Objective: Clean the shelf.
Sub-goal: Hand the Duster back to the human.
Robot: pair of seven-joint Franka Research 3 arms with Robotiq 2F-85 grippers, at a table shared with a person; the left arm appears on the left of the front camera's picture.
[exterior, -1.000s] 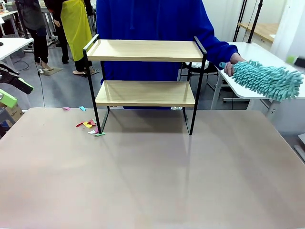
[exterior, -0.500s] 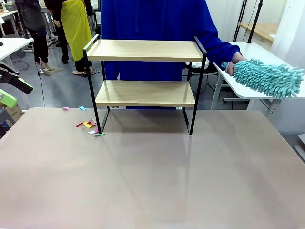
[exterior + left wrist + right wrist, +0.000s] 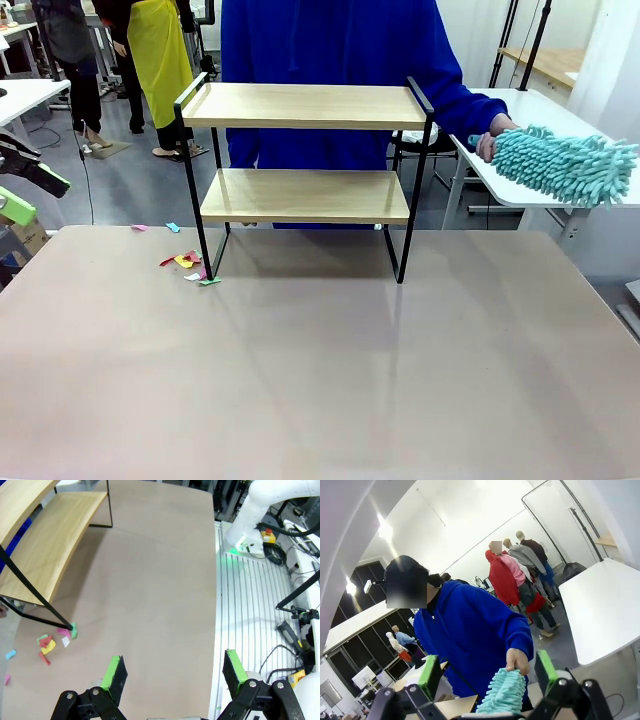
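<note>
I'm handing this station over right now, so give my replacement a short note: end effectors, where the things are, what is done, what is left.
Left end effector: open, holding nothing, above the near left part of the beige table.
Right end effector: open, holding nothing, raised and facing the person.
Two-tier wooden shelf with black metal frame: stands at the table's far side, both boards bare.
Coloured paper scraps: on the table by the shelf's front left leg.
Person's hand holds a fluffy teal duster over the white side table.
Done: no wiping seen. Left: cleaning the shelf.
</note>
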